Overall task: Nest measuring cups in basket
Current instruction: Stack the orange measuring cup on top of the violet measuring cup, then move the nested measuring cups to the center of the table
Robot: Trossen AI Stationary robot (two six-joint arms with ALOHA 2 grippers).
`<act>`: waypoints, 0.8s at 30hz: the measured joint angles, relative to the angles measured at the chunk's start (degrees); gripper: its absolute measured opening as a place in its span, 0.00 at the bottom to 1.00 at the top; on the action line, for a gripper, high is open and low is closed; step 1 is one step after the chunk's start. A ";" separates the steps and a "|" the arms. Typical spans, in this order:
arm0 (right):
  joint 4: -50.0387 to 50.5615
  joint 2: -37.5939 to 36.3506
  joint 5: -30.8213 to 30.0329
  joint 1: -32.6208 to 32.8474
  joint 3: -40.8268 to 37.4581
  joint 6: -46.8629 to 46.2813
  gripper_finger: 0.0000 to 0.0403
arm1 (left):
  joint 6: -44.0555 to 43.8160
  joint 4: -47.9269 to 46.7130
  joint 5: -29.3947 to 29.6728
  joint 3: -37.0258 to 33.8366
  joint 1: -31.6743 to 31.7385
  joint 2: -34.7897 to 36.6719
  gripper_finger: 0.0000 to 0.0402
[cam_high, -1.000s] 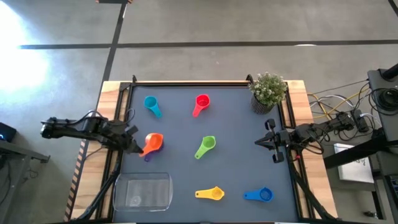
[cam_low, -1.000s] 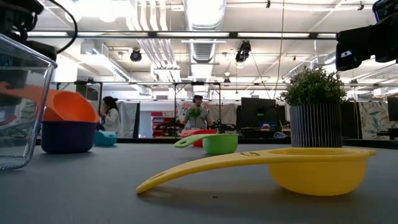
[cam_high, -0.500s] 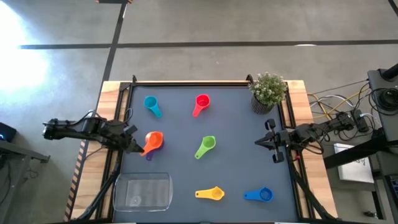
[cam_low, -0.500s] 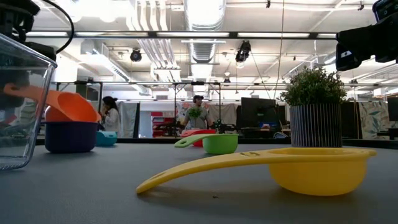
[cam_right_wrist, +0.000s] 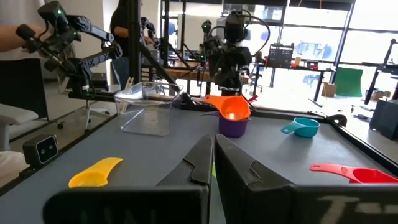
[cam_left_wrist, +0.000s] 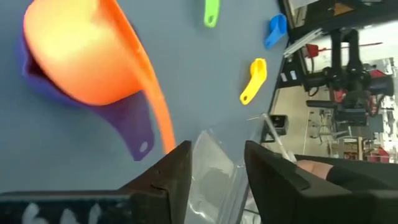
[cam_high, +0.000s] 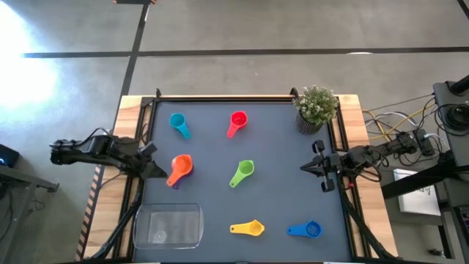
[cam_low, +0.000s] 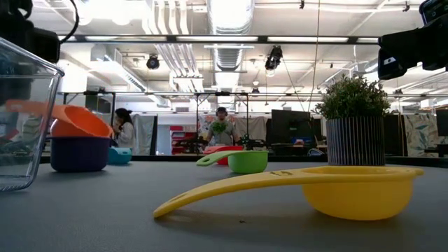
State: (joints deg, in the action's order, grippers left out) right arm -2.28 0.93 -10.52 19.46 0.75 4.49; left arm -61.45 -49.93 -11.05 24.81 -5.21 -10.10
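The orange cup [cam_high: 180,166] sits nested in the purple cup [cam_left_wrist: 134,124] near the table's left edge. My left gripper [cam_high: 159,171] is open just left of them, its fingers [cam_left_wrist: 168,177] close behind the end of the orange handle [cam_left_wrist: 163,121]. The clear basket [cam_high: 139,220] rests on the near left of the table. Light blue [cam_high: 178,122], red [cam_high: 237,122], green [cam_high: 242,172], yellow [cam_high: 248,228] and dark blue [cam_high: 306,229] cups lie singly on the mat. My right gripper [cam_high: 303,168] is shut and waits at the right edge.
A potted plant [cam_high: 315,106] stands at the far right corner. A raised black frame [cam_high: 220,97] runs around the dark mat. Open mat lies between the green cup and my right gripper. People and desks show in the room beyond the table.
My left gripper has opened partway and risen a little, away from the orange cup's handle. The orange cup stays nested in the purple cup.
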 joint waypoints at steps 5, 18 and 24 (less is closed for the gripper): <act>0.00 0.00 -0.02 0.00 0.00 0.00 0.02 | 4.01 0.31 1.92 0.54 0.00 -1.11 0.32; -0.01 0.00 -0.01 0.00 0.00 0.00 0.02 | 25.45 0.90 16.63 1.75 0.00 -11.99 0.27; 0.00 0.00 0.00 0.00 0.00 0.00 0.02 | 27.00 4.33 15.90 1.75 -0.67 -20.25 0.25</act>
State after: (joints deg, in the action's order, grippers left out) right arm -2.29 0.93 -10.53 19.46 0.75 4.49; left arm -34.45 -45.60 4.84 26.57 -5.88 -30.35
